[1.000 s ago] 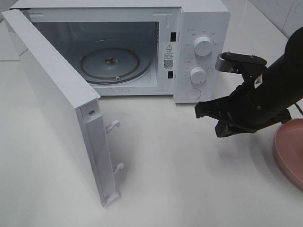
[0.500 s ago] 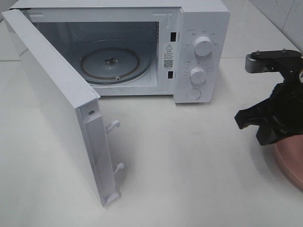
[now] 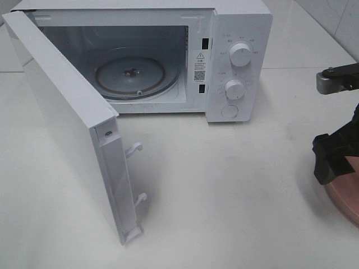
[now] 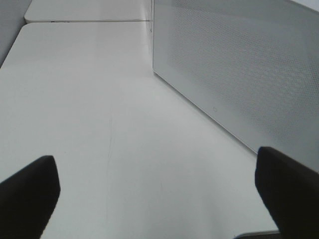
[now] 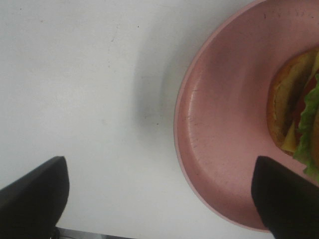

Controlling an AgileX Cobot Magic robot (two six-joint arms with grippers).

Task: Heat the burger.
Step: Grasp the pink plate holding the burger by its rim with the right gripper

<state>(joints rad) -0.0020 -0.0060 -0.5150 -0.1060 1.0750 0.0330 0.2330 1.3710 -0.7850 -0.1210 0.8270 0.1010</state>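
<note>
Our left gripper (image 4: 158,196) is held low and close to level. Its jaws are spread wide, with a dark fingertip (image 4: 27,191) poking in at each lower corner of its wrist view. Our right gripper (image 5: 159,199) is spread just as wide and points pretty much straight down. From up high we only catch the right arm (image 3: 336,154) at the far right edge, a black body.

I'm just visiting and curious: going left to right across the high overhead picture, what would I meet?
Swung-open white microwave door → round glass turntable → white control panel with round knobs → black right gripper
</note>
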